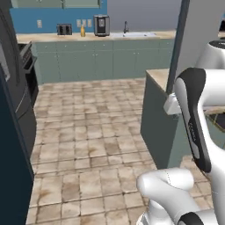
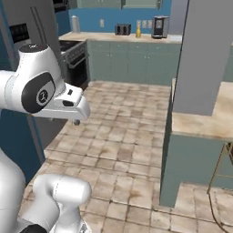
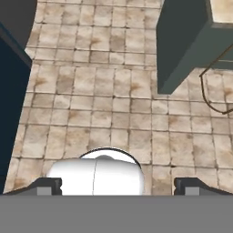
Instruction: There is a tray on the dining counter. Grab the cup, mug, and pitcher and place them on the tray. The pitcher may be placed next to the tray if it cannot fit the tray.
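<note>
We are still at the start. Our gripper point(image 3: 118, 185) is wide open and holds nothing. It points down at the tiled floor point(image 3: 104, 91). The end of the dining counter point(image 2: 205, 119) is just ahead on our right, by the grey pillar point(image 2: 200, 54). We cannot see the tray, the cup or the mug yet. A small yellow bottle point(image 2: 138, 32) stands on the far counter point(image 2: 113, 36); it may be the pitcher, but it is too small to tell. Next we think we must drive closer and find the things.

Tan stone tiles point(image 1: 88, 149) are covering the floor, grey-green cabinets point(image 1: 101, 59) are lining the blue back wall point(image 1: 57, 19), and a toaster point(image 1: 64, 29) is sitting beside a coffee machine point(image 1: 101, 25).
</note>
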